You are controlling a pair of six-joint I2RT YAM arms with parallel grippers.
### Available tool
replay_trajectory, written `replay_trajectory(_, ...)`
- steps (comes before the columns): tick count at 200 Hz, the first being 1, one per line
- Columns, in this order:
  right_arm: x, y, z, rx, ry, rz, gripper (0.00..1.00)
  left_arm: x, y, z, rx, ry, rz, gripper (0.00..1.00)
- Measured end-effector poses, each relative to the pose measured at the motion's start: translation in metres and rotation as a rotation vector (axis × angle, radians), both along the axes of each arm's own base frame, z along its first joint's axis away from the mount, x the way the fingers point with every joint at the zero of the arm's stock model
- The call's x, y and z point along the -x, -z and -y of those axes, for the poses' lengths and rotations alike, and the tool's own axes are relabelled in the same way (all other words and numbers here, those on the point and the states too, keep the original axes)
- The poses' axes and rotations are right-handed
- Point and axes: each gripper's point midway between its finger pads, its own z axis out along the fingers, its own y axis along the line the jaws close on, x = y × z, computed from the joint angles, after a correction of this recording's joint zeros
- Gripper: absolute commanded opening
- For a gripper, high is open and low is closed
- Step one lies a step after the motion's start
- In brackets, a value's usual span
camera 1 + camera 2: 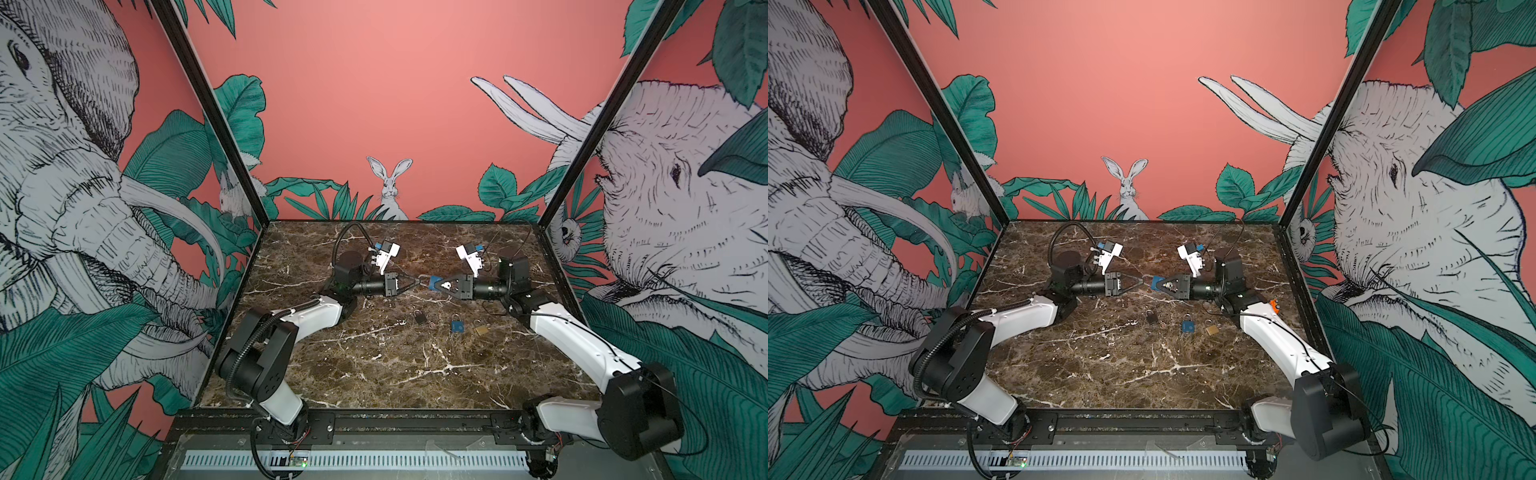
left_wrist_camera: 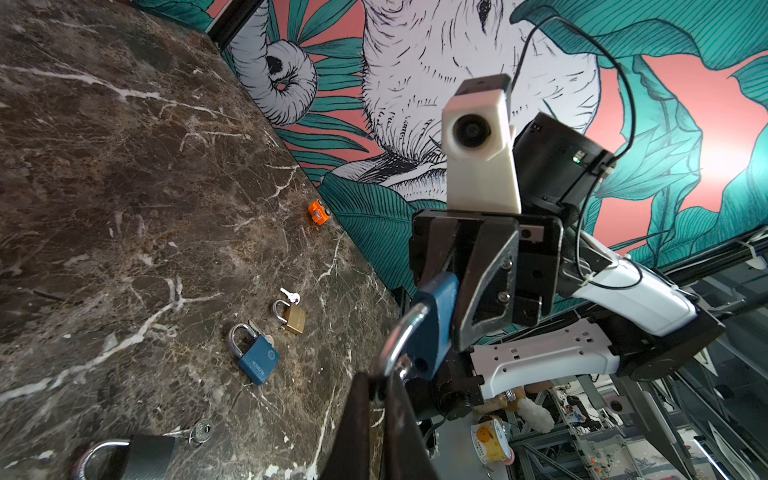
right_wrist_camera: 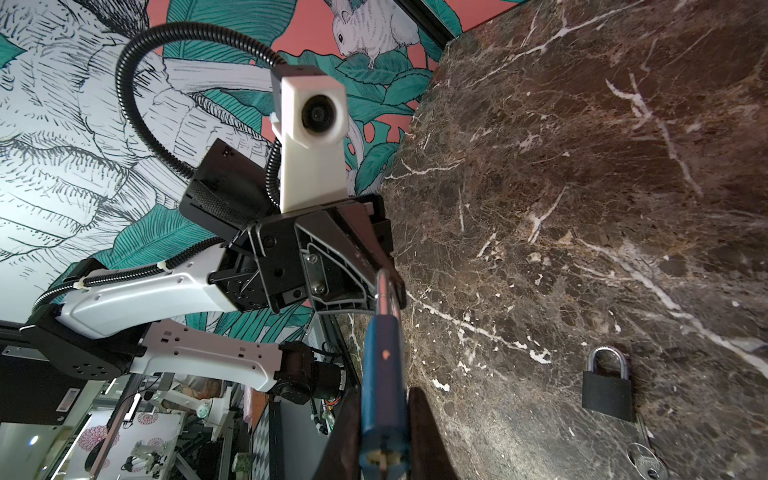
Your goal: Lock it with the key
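Held padlock (image 2: 436, 324), loose blue padlock (image 2: 258, 360) lettering illegible

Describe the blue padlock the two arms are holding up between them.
The blue padlock has a matte blue body and a shiny steel loop. It hangs sideways above the marble table, off the surface: the right gripper clamps its body, the left gripper pinches the loop. Whether it is latched is unclear.

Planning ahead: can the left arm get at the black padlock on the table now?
Probably not yet: left gripper is shut on the shackle of the held blue padlock. Once released, the black padlock lies unobstructed.
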Motion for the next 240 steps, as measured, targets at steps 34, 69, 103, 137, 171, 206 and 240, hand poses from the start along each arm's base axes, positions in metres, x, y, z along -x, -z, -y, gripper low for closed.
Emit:
replay_trajectory(34, -0.001, -0.005, 0.000, -0.011, -0.008, 0.036, 0.00, 0.001, -0.009, -0.001, 0.049, 0.003, -0.025, 0.00)
replay_trajectory(69, -0.003, -0.007, 0.001, -0.009, -0.009, 0.066, 0.00, 0.002, -0.015, -0.001, 0.074, 0.008, -0.043, 0.00)
replay_trajectory(103, -0.004, -0.007, 0.000, -0.014, -0.017, 0.075, 0.00, 0.005, -0.016, 0.001, 0.077, 0.015, -0.046, 0.00)
replay_trajectory(137, -0.006, -0.005, 0.000, -0.024, -0.028, 0.068, 0.00, 0.005, -0.013, 0.004, 0.069, 0.011, -0.037, 0.00)
replay_trajectory(171, -0.011, 0.003, -0.001, -0.030, -0.036, 0.044, 0.00, 0.004, -0.005, 0.005, 0.037, -0.006, -0.039, 0.00)
replay_trajectory(206, -0.018, 0.008, -0.008, -0.035, -0.054, 0.037, 0.00, 0.001, 0.000, 0.003, 0.002, -0.042, -0.040, 0.00)
replay_trajectory(240, -0.028, 0.013, -0.025, -0.027, -0.061, 0.049, 0.00, -0.010, 0.005, -0.002, -0.023, -0.107, -0.048, 0.00)
